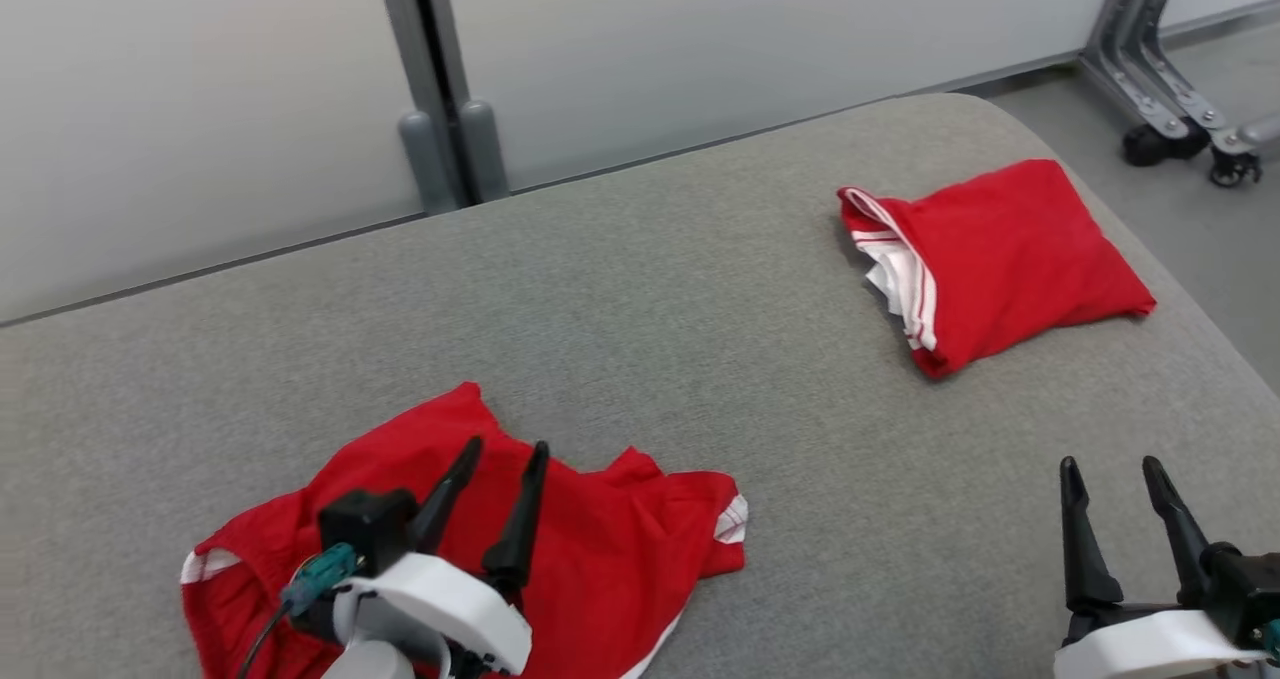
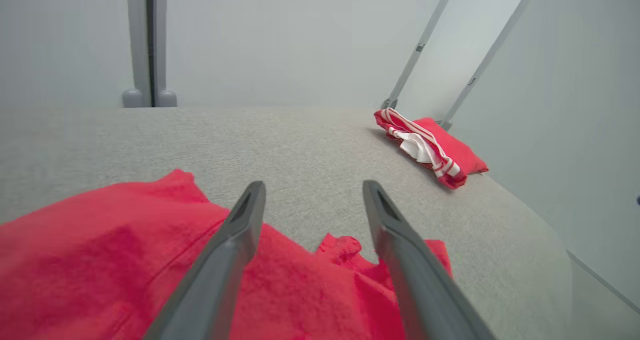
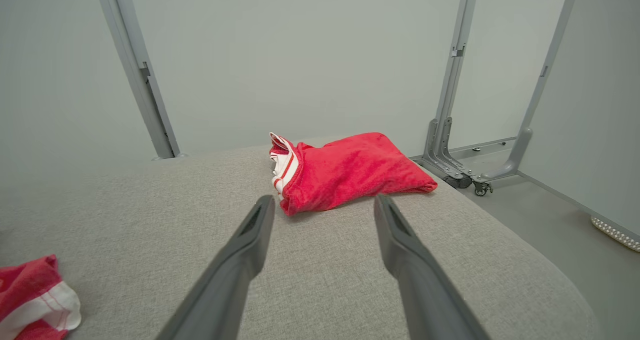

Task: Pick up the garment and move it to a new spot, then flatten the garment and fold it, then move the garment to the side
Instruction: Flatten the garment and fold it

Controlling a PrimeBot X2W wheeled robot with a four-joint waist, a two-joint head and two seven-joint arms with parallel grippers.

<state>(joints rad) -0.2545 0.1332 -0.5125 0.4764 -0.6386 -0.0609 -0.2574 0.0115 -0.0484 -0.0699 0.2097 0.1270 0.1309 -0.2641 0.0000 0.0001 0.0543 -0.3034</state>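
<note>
Left hand (image 1: 506, 447) hovers with fingers spread and empty over the crumpled red garment (image 1: 620, 539) at the counter's (image 1: 700, 309) near-left. Right hand (image 1: 1111, 463) is likewise wide and empty. The cloth looks light and limp and will likely sag; a white-trimmed hem corner seems the best grip.

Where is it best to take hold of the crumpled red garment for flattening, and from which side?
Likely the white-trimmed corner at its right end: it sticks out flat from the crumpled garment, clear of the folds. The open right gripper could come from the right, low over the grey table top, and pinch it.
</note>
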